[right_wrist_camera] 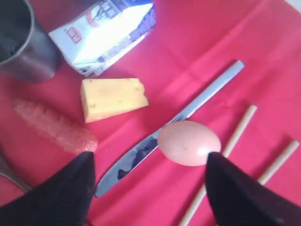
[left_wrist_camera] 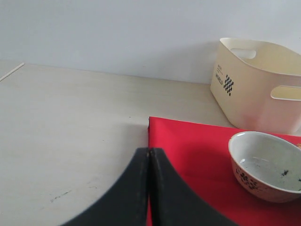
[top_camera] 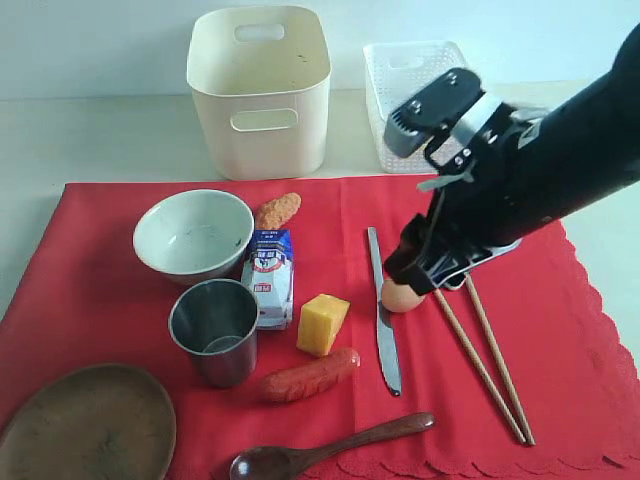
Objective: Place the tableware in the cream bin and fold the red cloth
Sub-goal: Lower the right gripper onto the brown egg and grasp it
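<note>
The red cloth (top_camera: 560, 330) lies flat on the table and carries the tableware. On it are a pale bowl (top_camera: 193, 235), a steel cup (top_camera: 214, 330), a brown wooden plate (top_camera: 85, 425), a dark spoon (top_camera: 330, 452), a table knife (top_camera: 381, 310) and two chopsticks (top_camera: 490, 365). The cream bin (top_camera: 262, 95) stands behind the cloth. My right gripper (right_wrist_camera: 150, 160) is open, well above the knife (right_wrist_camera: 174, 125), with an egg (right_wrist_camera: 189, 142) just beyond its fingertips. My left gripper (left_wrist_camera: 149, 150) is shut and empty, held well above the table.
A white lattice basket (top_camera: 405, 100) stands to the right of the cream bin. Food lies among the tableware: a milk carton (top_camera: 270, 275), cheese (top_camera: 323, 323), a sausage (top_camera: 308, 375), a fried piece (top_camera: 277, 210) and the egg (top_camera: 400, 297).
</note>
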Robot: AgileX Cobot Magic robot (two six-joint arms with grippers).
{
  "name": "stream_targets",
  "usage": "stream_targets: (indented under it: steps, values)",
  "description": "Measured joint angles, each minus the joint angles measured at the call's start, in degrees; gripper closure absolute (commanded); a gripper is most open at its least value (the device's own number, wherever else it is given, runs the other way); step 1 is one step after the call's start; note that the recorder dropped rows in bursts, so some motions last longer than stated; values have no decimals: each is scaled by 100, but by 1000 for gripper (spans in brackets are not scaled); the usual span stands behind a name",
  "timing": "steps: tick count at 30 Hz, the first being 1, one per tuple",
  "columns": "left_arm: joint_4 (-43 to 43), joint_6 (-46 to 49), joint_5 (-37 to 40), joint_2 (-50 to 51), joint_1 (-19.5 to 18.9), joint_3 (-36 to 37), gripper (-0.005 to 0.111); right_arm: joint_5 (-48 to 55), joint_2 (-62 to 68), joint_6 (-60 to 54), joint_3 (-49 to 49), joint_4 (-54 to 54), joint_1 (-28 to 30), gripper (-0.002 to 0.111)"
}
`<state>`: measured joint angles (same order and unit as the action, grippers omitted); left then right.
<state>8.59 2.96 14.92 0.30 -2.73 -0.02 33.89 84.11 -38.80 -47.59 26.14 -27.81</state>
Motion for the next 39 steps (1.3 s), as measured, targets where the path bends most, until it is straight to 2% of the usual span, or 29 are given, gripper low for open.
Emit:
stream_targets:
  steps: [5,16,33,38,39]
  values:
    - [0,0,0,0,0,0,104,-229,504,-131,0,-211,-200,30]
    - [0,0,0,0,0,0,104,-1179,1516,-153,0,-862,-199,30]
    - [0,0,0,0,0,0,104,-1988,2160,-156,0,-924,-207,30]
    - [0,0,0,0,0,0,104,-2009,2172,-156,0,-924,-207,41]
    - [0,0,0,0,0,0,104,-2009,2172,-166,0,-924,-207,48]
